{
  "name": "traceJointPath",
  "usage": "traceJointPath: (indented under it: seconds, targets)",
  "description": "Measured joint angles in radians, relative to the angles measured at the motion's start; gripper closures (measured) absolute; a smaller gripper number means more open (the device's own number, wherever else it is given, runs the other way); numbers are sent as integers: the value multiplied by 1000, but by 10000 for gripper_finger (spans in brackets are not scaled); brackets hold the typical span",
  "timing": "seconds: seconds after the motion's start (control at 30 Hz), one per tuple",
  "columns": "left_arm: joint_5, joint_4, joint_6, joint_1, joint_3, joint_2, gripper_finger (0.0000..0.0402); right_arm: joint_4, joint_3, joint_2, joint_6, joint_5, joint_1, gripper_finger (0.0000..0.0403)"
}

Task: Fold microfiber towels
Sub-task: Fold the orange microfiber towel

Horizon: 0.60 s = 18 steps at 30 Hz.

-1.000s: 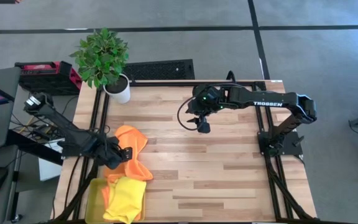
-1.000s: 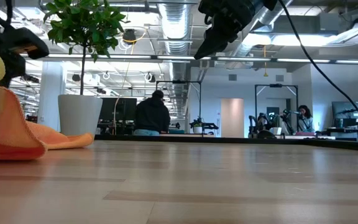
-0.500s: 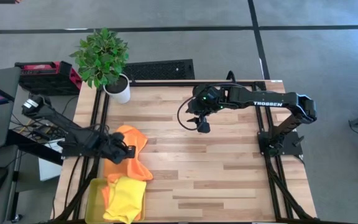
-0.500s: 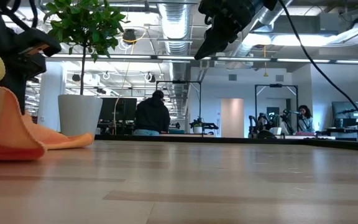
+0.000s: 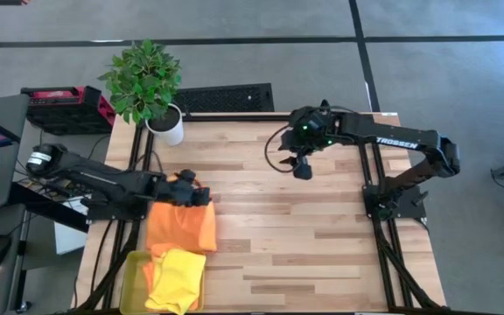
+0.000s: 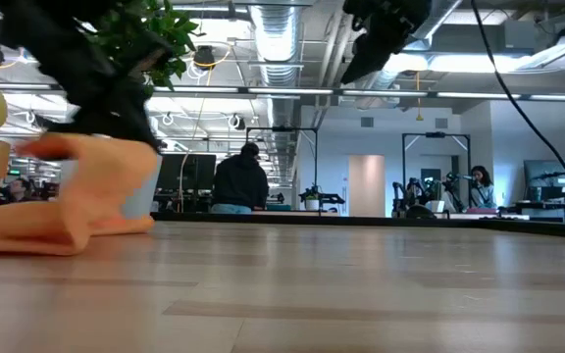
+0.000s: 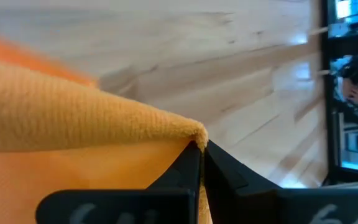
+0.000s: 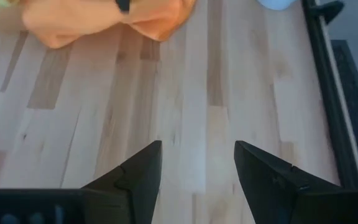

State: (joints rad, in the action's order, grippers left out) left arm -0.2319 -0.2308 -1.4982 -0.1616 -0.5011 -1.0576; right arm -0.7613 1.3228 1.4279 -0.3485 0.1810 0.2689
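An orange microfiber towel (image 5: 182, 226) stretches from my left gripper (image 5: 196, 194) down toward the tray at the table's left side. In the low view this towel (image 6: 77, 191) is raised at one end. My left gripper (image 7: 201, 163) is shut on it. A yellow towel (image 5: 178, 278) lies heaped on the yellow-green tray (image 5: 132, 278), with a bit of orange cloth (image 5: 150, 271) under it. My right gripper (image 5: 300, 168) hovers open above the table's far middle, well clear of the towels, with nothing between its fingers (image 8: 135, 174). My left gripper pinches a pointed corner or fold of the orange towel (image 7: 190, 133) between its two fingers; how many layers, I cannot tell. The fingers reach in from the table's left, slanting down. The held end is lifted, the cloth slopes down from it, and its near end (image 5: 180, 248) rests by the tray.
A potted plant in a white pot (image 5: 165, 125) stands at the table's far left corner. Bare wooden tabletop (image 5: 304, 245) spreads across the middle and right. A person (image 6: 240, 181) sits in the room beyond the table.
My left gripper has shut on the orange towel, then risen and moved toward the table's far edge and right. The crumpled towel has been drawn out into a longer sheet, its near end staying by the tray. My right gripper has shifted a little toward the right and far edges.
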Motion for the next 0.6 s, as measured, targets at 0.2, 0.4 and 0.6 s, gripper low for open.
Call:
traceJointPath:
  seconds: [0.2,0.4,0.6]
  targets:
    - [130,127,236,165,-120,-232,401,-55,0,-62,0,0,43,178]
    - [250,127,467,273,-371,-519,401,-57,0,-97,-1,0,72,178]
    - [376,121,645,335,-679,-781,401,-130,0,-111,-27,0,80,178]
